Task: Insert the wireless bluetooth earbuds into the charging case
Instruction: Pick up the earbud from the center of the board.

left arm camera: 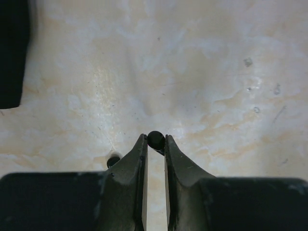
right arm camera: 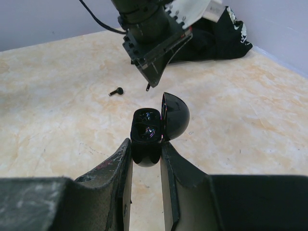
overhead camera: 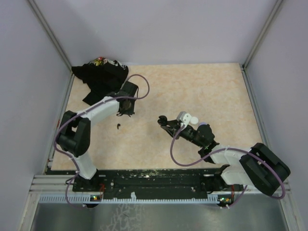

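Note:
My left gripper [left arm camera: 154, 142] is shut on a tiny dark earbud [left arm camera: 155, 138] at its fingertips, a little above the table. A second dark earbud [overhead camera: 118, 126] lies on the table beside that gripper. It also shows in the left wrist view [left arm camera: 113, 161] and in the right wrist view [right arm camera: 116, 91]. My right gripper [right arm camera: 146, 147] is shut on the black charging case [right arm camera: 146, 130]. The case's lid [right arm camera: 175, 115] is swung open to the right and its wells face up. In the top view the case [overhead camera: 163, 121] is right of my left gripper [overhead camera: 126, 111].
A crumpled black cloth bag [overhead camera: 101, 77] lies at the table's back left, just behind my left arm. It also shows in the right wrist view [right arm camera: 211, 33]. Grey walls close off the back and both sides of the table.

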You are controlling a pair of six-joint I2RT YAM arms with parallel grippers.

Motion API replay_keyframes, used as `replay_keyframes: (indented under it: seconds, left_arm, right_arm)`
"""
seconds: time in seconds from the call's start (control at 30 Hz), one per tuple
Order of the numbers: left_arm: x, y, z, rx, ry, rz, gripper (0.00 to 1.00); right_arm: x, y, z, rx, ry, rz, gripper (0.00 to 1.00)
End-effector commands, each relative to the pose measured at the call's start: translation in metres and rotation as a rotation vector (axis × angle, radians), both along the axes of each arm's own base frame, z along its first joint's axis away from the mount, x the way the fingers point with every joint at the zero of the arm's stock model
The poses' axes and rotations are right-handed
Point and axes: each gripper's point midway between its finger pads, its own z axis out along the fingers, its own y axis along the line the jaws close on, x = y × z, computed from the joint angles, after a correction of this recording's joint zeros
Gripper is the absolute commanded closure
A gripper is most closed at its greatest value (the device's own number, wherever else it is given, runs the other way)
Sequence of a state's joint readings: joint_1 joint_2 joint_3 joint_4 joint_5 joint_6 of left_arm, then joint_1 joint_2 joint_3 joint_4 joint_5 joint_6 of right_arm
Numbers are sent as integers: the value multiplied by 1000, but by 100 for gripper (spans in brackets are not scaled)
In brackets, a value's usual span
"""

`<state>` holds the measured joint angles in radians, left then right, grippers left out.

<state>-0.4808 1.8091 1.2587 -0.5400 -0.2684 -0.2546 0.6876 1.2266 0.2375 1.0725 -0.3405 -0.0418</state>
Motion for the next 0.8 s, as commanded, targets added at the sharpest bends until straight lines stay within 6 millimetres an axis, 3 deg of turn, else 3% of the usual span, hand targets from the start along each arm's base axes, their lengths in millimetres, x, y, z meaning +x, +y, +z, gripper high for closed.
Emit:
replay_keyframes:
  seconds: [0.0,0.23,0.47,0.6,0.77]
  left_arm:
    - [2,-8,58,44,-171,-59,90]
    - [-10,-53,132,11,-434,-234,94]
    - [-36,-93,186,-125,-619,-465,93]
    - [-56,-114,212,-191,-735,-602,93]
    - [-78,-137,223,-204,-820,-760,93]
  right_arm:
    - [1,5,38,77,-93,3,100]
    - [6,0,39,86,-90,-40,100]
    - [7,-2,41,108,-84,-52,100]
    - [7,-2,43,118,-80,-53,100]
    - [6,-2,46,138,-75,-50,100]
